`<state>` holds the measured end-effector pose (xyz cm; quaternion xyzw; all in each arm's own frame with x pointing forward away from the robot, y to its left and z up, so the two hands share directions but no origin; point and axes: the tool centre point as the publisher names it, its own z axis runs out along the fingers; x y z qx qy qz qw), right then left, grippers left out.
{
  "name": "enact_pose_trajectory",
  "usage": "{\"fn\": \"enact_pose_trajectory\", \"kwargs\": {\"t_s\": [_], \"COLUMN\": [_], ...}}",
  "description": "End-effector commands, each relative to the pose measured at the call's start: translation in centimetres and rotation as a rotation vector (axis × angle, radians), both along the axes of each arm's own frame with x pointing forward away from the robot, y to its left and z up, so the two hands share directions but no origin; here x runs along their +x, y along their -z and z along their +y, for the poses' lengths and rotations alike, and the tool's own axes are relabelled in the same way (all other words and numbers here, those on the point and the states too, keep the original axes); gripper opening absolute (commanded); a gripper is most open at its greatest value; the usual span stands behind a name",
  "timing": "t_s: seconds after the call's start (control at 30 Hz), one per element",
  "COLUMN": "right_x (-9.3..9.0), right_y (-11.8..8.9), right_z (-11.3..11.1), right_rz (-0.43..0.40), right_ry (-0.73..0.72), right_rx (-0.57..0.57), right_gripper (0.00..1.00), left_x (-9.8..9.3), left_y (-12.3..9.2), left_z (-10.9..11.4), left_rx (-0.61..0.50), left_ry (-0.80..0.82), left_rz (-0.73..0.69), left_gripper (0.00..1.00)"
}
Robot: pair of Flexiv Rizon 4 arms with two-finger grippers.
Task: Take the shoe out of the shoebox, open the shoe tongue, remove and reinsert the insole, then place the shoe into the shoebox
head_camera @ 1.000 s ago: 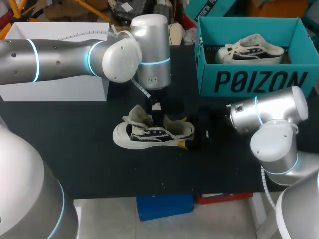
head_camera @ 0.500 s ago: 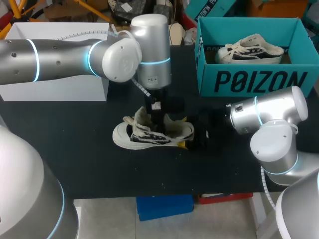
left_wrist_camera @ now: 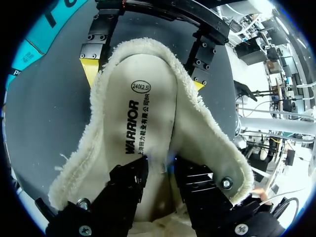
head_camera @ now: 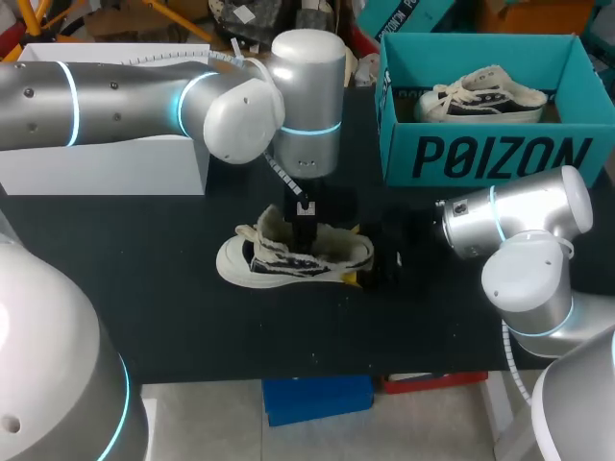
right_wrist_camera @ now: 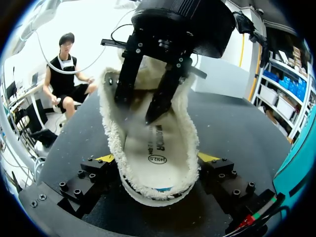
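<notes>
A: Two grippers are crowding the shoe (head_camera: 288, 257) on the surface (head_camera: 144, 288)?

B: Yes. The right gripper (right_wrist_camera: 156, 160) is pinching its heel. The left gripper (left_wrist_camera: 165, 170) is resting inside, on the insole (left_wrist_camera: 148, 113); its grip I cannot tell. Beyond the shoe, the shoebox (head_camera: 490, 154) is holding a second shoe (head_camera: 480, 99).

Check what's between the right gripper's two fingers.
The heel end of the shoe sits between the right gripper's yellow-tipped fingers, which touch it from both sides. The right wrist view shows this most clearly.
</notes>
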<state>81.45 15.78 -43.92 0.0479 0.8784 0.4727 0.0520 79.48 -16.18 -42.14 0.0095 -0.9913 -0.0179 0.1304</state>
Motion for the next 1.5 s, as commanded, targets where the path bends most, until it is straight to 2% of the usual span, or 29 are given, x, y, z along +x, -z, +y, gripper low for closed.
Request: {"fn": "enact_pose_trajectory", "kwargs": {"t_s": [0.03, 0.27, 0.53, 0.77, 0.83, 0.9, 1.0, 1.03, 1.07, 1.17, 1.33, 1.5], "right_x": [0.0, 0.0, 0.0, 0.0, 0.0, 0.0, 0.0, 0.0, 0.0, 0.0, 0.0, 0.0], "right_y": [0.1, 0.1, 0.1, 0.1, 0.1, 0.1, 0.1, 0.1, 0.1, 0.1, 0.1, 0.1], "right_z": [-0.1, -0.1, -0.1, -0.1, -0.1, -0.1, -0.1, -0.1, -0.1, -0.1, -0.1, -0.1], "right_rz": [0.001, 0.001, 0.001, 0.001, 0.001, 0.001, 0.001, 0.001, 0.001, 0.001, 0.001, 0.001], "right_ry": [0.003, 0.003, 0.003, 0.003, 0.003, 0.003, 0.003, 0.003, 0.003, 0.003, 0.003, 0.003], "right_rx": [-0.002, -0.002, -0.002, -0.002, -0.002, -0.002, -0.002, -0.002, -0.002, -0.002, -0.002, -0.002], "right_gripper": [0.00, 0.00, 0.00, 0.00, 0.00, 0.00, 0.00, 0.00, 0.00, 0.00, 0.00, 0.00], "left_x": [-0.1, -0.4, -0.6, -0.4, -0.1, 0.4, 1.2, 1.4, 1.6, 2.1, 3.5, 5.1], "left_y": [4.3, 5.1, 6.3, 8.5, 9.0, 9.6, 10.2, 10.5, 10.7, 11.3, 11.9, 11.4], "left_z": [1.3, 0.9, 0.4, 0.3, 0.5, 0.9, 1.4, 1.5, 1.7, 2.2, 3.1, 4.8], "left_rx": [-0.008, 0.010, 0.108, 0.211, 0.231, 0.238, 0.262, 0.275, 0.275, 0.295, 0.331, 0.316], "left_ry": [-0.005, -0.008, -0.043, -0.052, -0.055, -0.059, -0.047, -0.043, -0.033, -0.022, 0.014, -0.012], "left_rz": [-0.001, -0.040, -0.176, -0.297, -0.337, -0.370, -0.438, -0.476, -0.495, -0.573, -0.688, -0.787], "left_gripper": [0.35, 0.34, 0.35, 0.34, 0.36, 0.31, 0.33, 0.43, 0.44, 0.36, 0.44, 0.42]}}
